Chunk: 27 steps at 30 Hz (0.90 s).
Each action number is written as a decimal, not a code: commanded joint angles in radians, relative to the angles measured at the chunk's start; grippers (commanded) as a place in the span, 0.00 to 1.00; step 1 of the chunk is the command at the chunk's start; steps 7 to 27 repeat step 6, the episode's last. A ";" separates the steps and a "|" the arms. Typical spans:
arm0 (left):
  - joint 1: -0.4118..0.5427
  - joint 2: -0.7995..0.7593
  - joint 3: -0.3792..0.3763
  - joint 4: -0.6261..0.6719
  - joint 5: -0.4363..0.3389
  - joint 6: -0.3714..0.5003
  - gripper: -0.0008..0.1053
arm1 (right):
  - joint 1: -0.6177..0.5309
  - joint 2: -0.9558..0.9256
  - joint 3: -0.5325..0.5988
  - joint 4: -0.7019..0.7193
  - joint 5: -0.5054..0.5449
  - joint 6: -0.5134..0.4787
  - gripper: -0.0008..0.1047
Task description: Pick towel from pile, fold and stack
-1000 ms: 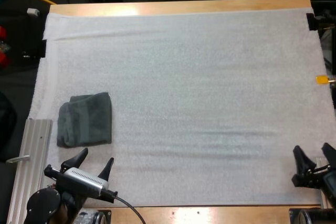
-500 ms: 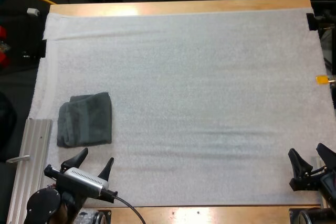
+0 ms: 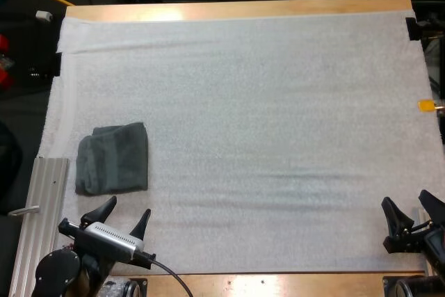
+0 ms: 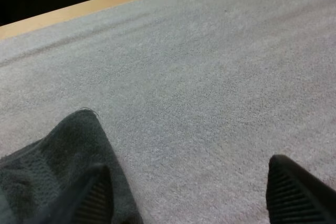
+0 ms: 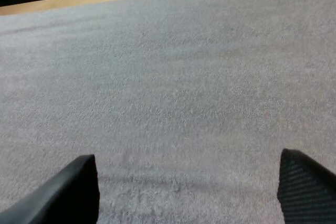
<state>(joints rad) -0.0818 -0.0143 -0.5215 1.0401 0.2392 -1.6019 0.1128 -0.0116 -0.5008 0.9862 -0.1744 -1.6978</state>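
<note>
Grey-green folded towel (image 3: 112,158) on white mat (image 3: 264,102), near left gripper (image 3: 128,206): fingers wide apart, empty. Right gripper (image 3: 405,199): same, well apart from towel.

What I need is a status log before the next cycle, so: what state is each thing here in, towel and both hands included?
towel: folded, lying flat on the white mat, held by nothing.
left hand: open, empty, close by the towel's near edge.
right hand: open, empty, over bare mat near its near right corner.
</note>
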 commanded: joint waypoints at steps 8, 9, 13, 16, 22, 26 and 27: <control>0.000 -0.137 0.002 -0.013 -0.001 -0.012 0.57 | -0.003 -0.040 -0.002 -0.002 -0.002 -0.005 0.66; 0.000 -0.137 0.002 -0.013 -0.001 -0.012 0.57 | -0.003 -0.040 -0.002 -0.002 -0.002 -0.005 0.66; 0.000 -0.137 0.002 -0.013 -0.001 -0.012 0.57 | -0.003 -0.040 -0.002 -0.002 -0.002 -0.005 0.66; 0.000 -0.137 0.002 -0.013 -0.001 -0.012 0.57 | -0.003 -0.040 -0.002 -0.002 -0.002 -0.005 0.66; 0.000 -0.137 0.002 -0.013 -0.001 -0.012 0.57 | -0.003 -0.040 -0.002 -0.002 -0.002 -0.005 0.66; 0.000 -0.137 0.002 -0.013 -0.001 -0.012 0.57 | -0.003 -0.040 -0.002 -0.002 -0.002 -0.005 0.66; 0.000 -0.137 0.002 -0.013 -0.001 -0.012 0.57 | -0.003 -0.040 -0.002 -0.002 -0.002 -0.005 0.66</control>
